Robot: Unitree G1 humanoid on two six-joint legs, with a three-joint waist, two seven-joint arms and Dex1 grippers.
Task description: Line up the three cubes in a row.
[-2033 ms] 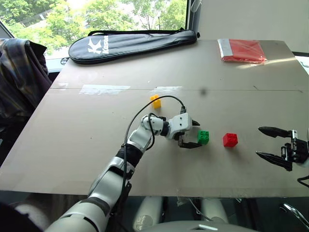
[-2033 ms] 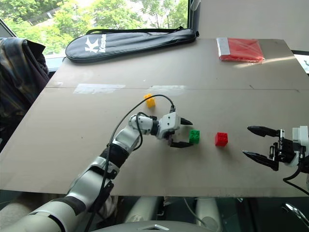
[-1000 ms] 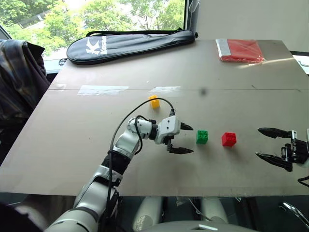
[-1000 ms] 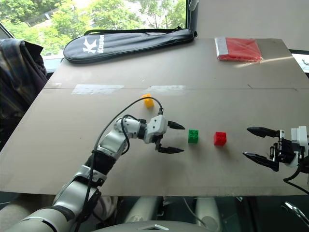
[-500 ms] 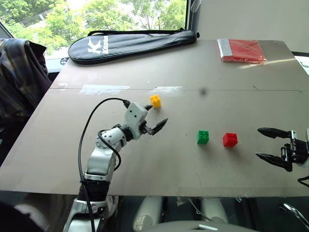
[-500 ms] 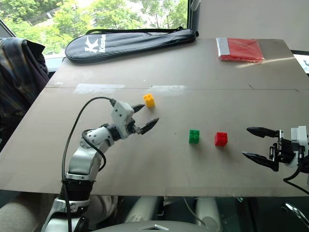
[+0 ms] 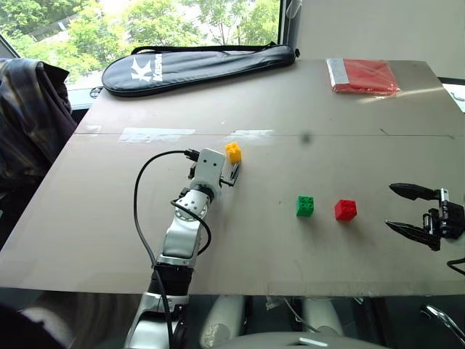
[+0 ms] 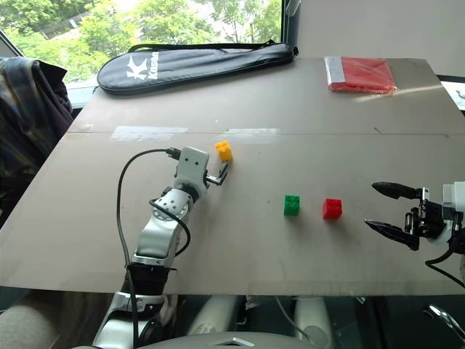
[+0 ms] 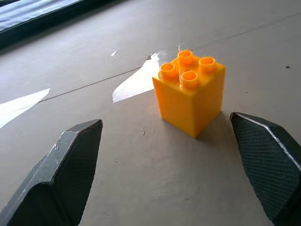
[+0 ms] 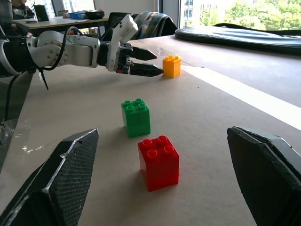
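Table [image 7: 349,109]: broad, grey-brown board; we count everything below as lying on it.

Racket bag [image 7: 196,65]: black, long, at the far left edge.

Red packet [image 7: 365,75]: flat, at the far right corner.

Left gripper [image 7: 234,169]: we see its two fingers spread wide, pointing at the yellow cube, holding nothing; in the left wrist view the cube sits between and just beyond the fingertips, apart from both.

Right gripper [image 7: 408,212]: fingers wide apart, empty, to the right of the red cube, well clear of it.

Yellow cube [image 7: 233,151]: studs up, near the table's middle, behind and left of the other two.

Green cube [image 7: 305,206]: just left of the red cube [image 7: 346,210], a small gap between them.
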